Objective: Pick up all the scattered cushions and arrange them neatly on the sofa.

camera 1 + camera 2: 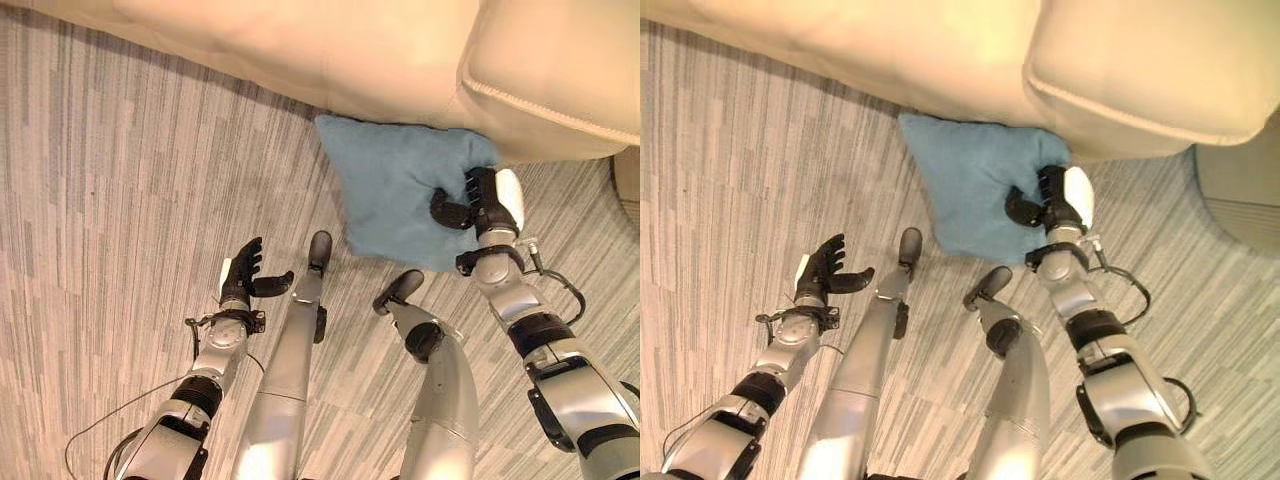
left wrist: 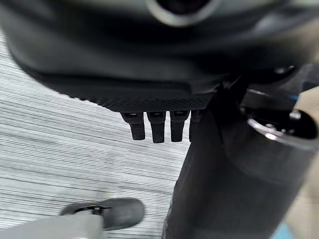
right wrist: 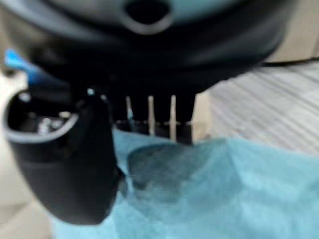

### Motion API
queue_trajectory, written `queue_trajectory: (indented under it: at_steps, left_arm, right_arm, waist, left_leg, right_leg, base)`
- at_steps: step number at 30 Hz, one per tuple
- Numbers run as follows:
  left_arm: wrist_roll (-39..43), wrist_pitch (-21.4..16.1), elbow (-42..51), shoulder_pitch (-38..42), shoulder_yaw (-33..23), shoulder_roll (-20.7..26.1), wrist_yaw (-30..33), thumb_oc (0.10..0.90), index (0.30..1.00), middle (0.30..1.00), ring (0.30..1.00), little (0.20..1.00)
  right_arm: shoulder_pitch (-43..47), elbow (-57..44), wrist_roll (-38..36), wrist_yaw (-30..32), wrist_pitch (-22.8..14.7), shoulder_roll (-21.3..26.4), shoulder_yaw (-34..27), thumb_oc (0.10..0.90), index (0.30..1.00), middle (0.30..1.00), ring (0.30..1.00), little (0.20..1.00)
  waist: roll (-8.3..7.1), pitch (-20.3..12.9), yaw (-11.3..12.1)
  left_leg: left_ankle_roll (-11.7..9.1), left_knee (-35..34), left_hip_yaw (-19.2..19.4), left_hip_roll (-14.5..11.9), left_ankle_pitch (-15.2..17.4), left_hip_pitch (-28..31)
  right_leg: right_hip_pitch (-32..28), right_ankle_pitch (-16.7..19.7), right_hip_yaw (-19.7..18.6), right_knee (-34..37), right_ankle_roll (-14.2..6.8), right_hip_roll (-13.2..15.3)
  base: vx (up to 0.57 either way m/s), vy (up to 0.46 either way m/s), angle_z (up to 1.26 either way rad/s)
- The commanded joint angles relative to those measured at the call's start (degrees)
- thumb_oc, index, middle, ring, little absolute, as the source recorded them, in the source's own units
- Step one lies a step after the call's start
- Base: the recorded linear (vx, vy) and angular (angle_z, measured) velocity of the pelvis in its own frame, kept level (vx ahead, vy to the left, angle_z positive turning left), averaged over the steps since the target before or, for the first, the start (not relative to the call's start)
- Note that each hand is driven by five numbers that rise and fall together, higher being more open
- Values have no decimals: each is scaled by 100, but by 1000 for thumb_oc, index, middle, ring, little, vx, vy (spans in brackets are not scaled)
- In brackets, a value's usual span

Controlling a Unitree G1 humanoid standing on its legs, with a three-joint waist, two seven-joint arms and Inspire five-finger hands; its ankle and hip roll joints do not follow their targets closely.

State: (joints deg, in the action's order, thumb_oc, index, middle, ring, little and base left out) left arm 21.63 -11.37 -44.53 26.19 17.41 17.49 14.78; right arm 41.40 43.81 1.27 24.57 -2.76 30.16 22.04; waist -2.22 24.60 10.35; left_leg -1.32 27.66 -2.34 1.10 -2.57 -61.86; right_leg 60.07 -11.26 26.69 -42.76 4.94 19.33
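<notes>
the cushion [image 1: 395,190] is a soft light-blue square with a matte, suede-like face, slightly crumpled and dented where it is held. it lies on the grey striped carpet [image 1: 120,200], right against the foot of the cream sofa [image 1: 300,50]: its far edge touches the sofa's base, and its corner nearest the sofa's bulging armrest [image 1: 560,70] sits in front of that armrest.

the right hand [image 1: 480,200] is on that corner of the cushion, beside the armrest. its thumb presses into the blue fabric on the side away from the sofa, and its fingers [image 3: 149,112] go down over the cushion's edge toward the sofa, so the hand is clamped on the cushion in a pinch. in the right wrist view the fabric puckers darkly just beside the thumb, and the fingertips are cut off behind the cloth fold, with the cream sofa showing past them.

the left hand [image 1: 243,272] hovers over bare carpet, well apart from the cushion and farther from the sofa than it. its fingers [image 2: 157,127] are spread and only lightly bent, its thumb stands out to the side, and it grips nothing.

the sofa's seat and back run out of the frame, so only its lower front and the armrest can be made out. the part of the cushion under the right hand is hidden.
</notes>
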Motion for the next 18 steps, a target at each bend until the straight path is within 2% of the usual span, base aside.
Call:
queue_trajectory:
  at_steps: [1,4,5,6,7,9,10,11,12,13,15,16,18]
  left_arm:
    - [-307,-67,-163,-861,7,57,68,800,900,900,900,900]
    - [-394,-29,-135,-991,-26,72,17,800,900,900,900,900]
    - [-447,-9,-116,-1118,-47,70,-26,800,900,900,900,900]
    - [-448,-9,-111,-1128,-45,72,-26,800,900,900,900,900]
    - [-498,23,-111,-1318,-103,69,-81,800,900,900,900,900]
    - [-553,56,-176,-1508,-145,53,-145,800,900,900,900,900]
    - [-554,55,-174,-1518,-142,55,-146,800,900,900,900,900]
    - [-596,86,-153,-1684,-195,58,-206,800,900,900,900,900]
    - [-597,88,-147,-1694,-192,60,-207,800,900,900,900,900]
    - [-652,106,-126,-1973,-302,90,-296,800,900,900,900,900]
    - [-673,117,-86,-2089,-356,96,-324,800,900,900,900,900]
    - [-697,116,30,-2303,-453,129,-381,800,900,900,900,900]
    - [-659,109,157,-2476,-563,141,-452,800,900,900,900,900]
  right_arm:
    - [-383,-564,34,157,-567,-165,-124,400,300,300,300,300]
    - [-764,-893,80,92,-602,-179,-272,400,300,300,300,300]
    - [-1010,-1032,132,53,-626,-224,-314,400,300,300,300,300]
    - [-1023,-1041,135,53,-623,-226,-317,400,300,300,300,300]
    - [-1291,-1304,203,-14,-647,-220,-389,400,300,300,300,300]
    - [-1565,-1545,250,-83,-670,-271,-446,400,300,300,300,300]
    - [-1581,-1558,253,-84,-665,-273,-448,400,300,300,300,300]
    - [-1810,-1735,329,-147,-675,-294,-501,400,300,300,300,300]
    - [-1825,-1747,332,-149,-670,-295,-505,400,300,300,300,300]
    - [-2129,-2023,436,-261,-691,-238,-622,400,300,300,300,300]
    - [-2235,-2108,472,-285,-701,-202,-692,400,300,300,300,300]
    - [-2413,-2335,537,-333,-724,-96,-824,400,300,300,300,300]
    - [-2559,-2564,623,-402,-739,40,-953,400,300,300,300,300]
  waist:
    - [-46,-720,-147]
    - [-111,-727,-191]
    - [-161,-764,-208]
    - [-157,-745,-205]
    - [-220,-797,-229]
    - [-284,-799,-251]
    - [-281,-779,-247]
    - [-320,-836,-248]
    - [-314,-812,-244]
    - [-373,-921,-255]
    - [-391,-948,-257]
    - [-431,-1075,-256]
    - [-473,-1226,-249]
  left_leg:
    - [-133,-68,-273,-17,759,381]
    - [-176,-397,-285,-35,714,977]
    - [-198,-623,-284,-38,706,1392]
    - [-199,-647,-287,-41,699,1433]
    - [-215,-867,-262,-62,698,1890]
    - [-235,-1114,-230,-77,686,2445]
    - [-235,-1136,-232,-80,680,2489]
    - [-243,-1332,-197,-97,683,2928]
    - [-245,-1354,-200,-101,677,2974]
    - [-262,-1671,-158,-128,663,3624]
    - [-265,-1790,-134,-136,654,3865]
    - [-266,-1967,-105,-183,654,4195]
    - [-271,-2173,-56,-231,640,4523]
  right_leg:
    - [-575,331,-560,939,-945,-70]
    - [-1192,480,-449,1353,-1007,-150]
    - [-1580,565,-410,1612,-1052,-212]
    - [-1622,574,-403,1635,-1054,-219]
    - [-2084,662,-362,1907,-1101,-279]
    - [-2639,752,-303,2216,-1147,-366]
    - [-2683,761,-297,2239,-1149,-373]
    - [-3122,814,-243,2489,-1189,-418]
    - [-3170,822,-237,2513,-1190,-426]
    - [-3827,886,-146,2889,-1236,-532]
    - [-4090,918,-108,3048,-1257,-587]
    - [-4447,952,-62,3265,-1289,-663]
    - [-4798,976,-50,3530,-1325,-757]
  base:
    - [-21,-21,6]
    - [-8,-3,-1]
    - [4,2,4]
    - [40,18,4]
    - [48,11,1]
    - [58,9,-7]
    - [97,6,-10]
    - [71,0,-16]
    - [181,0,-16]
    - [143,-7,-16]
    - [130,-6,-10]
    - [107,0,-9]
    - [127,11,-6]
